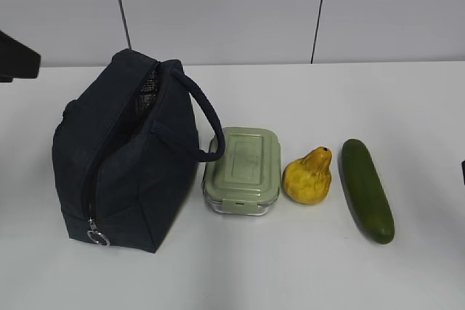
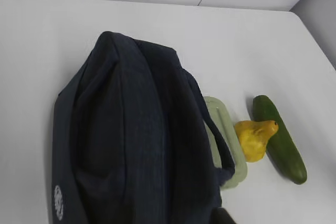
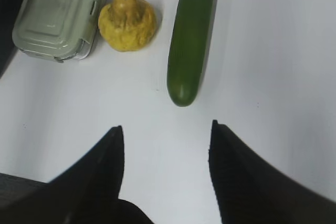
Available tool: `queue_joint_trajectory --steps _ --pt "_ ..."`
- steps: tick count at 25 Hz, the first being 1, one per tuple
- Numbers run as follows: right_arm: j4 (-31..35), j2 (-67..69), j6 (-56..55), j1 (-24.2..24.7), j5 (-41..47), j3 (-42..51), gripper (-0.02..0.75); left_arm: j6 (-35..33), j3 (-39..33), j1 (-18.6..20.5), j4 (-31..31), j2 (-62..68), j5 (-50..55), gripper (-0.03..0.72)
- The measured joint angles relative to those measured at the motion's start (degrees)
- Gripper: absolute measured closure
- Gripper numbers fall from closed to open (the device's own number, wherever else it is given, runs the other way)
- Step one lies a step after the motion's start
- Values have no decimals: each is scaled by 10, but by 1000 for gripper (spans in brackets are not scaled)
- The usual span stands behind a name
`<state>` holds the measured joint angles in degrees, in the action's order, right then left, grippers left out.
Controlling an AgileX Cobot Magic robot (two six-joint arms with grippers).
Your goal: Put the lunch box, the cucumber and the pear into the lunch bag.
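The dark navy lunch bag (image 1: 123, 157) stands at the left, its zipper slit gaping and showing silvery lining at the far end. Its ring pull (image 1: 98, 237) is at the near end. To its right lie the green-lidded lunch box (image 1: 243, 168), the yellow pear (image 1: 309, 178) and the dark green cucumber (image 1: 368, 190) in a row. My right gripper (image 3: 165, 129) is open and empty above the table, short of the cucumber's (image 3: 190, 40) near end. The left wrist view looks down on the bag (image 2: 131, 140). Only a dark tip (image 2: 223, 216) of my left gripper shows there.
The bag's loop handle (image 1: 207, 117) leans over the lunch box's left edge. The white table (image 1: 327, 274) runs to a grey panelled wall (image 1: 218, 5) at the back. A dark part of the left arm (image 1: 14, 56) shows at the far left edge.
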<state>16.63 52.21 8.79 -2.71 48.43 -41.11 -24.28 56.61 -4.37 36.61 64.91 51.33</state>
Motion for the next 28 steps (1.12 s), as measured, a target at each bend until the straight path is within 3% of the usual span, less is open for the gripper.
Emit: queue_joint_trajectory --steps 3,7,16,23,28 --pt "11 43 25 30 -4 -17 328 -7 46 0 13 57 -3 412" --pt "84 101 94 75 -13 -33 328 -19 110 0 41 121 13 412" --pt "163 250 166 77 -15 -104 328 -77 156 44 144 213 61 412" --pt "197 297 211 119 -6 -107 341 -116 156 45 143 254 77 412" --pt "209 302 230 143 -5 -107 346 -115 156 45 70 264 70 412"
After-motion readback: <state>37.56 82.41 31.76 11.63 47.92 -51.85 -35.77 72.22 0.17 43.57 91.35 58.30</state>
